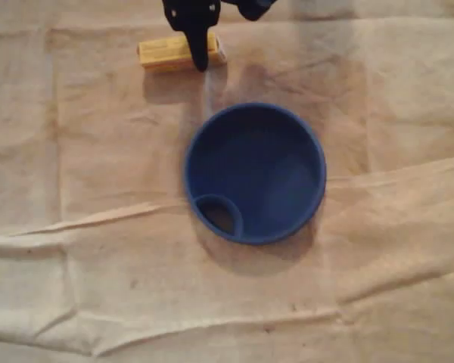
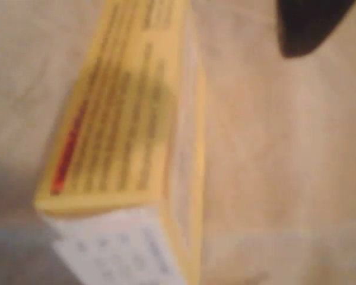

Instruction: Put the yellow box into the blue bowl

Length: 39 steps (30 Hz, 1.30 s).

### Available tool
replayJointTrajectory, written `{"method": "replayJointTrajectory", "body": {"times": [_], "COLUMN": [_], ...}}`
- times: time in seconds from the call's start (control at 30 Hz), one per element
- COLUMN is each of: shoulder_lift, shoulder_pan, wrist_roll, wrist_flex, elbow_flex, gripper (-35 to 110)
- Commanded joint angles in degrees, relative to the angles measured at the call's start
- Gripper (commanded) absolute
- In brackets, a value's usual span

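Yellow box (image 1: pixel 163 54), flat on cloth-covered bench (image 1: pixel 76 265), apart from blue bowl (image 1: pixel 272 166), above it in overhead view; jaws over its right end, gap cannot be told; risk: off-centre pinch could swivel box, dropping it short of bowl.

- The black two-finger gripper (image 1: pixel 198 54) is cut off by the top edge of the overhead view, and I cannot tell how its jaws stand.
- It hides a strip of the long yellow cardboard box (image 1: pixel 165 54), and I cannot tell if it touches it.
- In the wrist view the box (image 2: pixel 124 119) is badly blurred. I cannot read its dark print or the red stripe (image 2: pixel 68 148).
- Its white end face (image 2: pixel 118 249) runs out at the bottom edge, and its marks are too soft to read.
- A dark finger (image 2: pixel 308 24) is a blur cut off by the top edge.
- On the round blue plastic bowl (image 1: pixel 318 151), I cannot tell what the oval opening (image 1: pixel 219 215) is.
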<state>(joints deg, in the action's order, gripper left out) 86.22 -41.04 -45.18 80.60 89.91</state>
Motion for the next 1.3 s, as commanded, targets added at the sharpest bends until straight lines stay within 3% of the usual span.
{"method": "replayJointTrajectory", "body": {"times": [0.0, 1.27], "shoulder_lift": [0.18, -11.87], "shoulder_pan": [0.62, 2.46], "wrist_roll": [0.88, 0.97], "wrist_flex": [-0.97, -5.62], "elbow_flex": [-1.58, -2.29], "gripper": [37, 37]}}
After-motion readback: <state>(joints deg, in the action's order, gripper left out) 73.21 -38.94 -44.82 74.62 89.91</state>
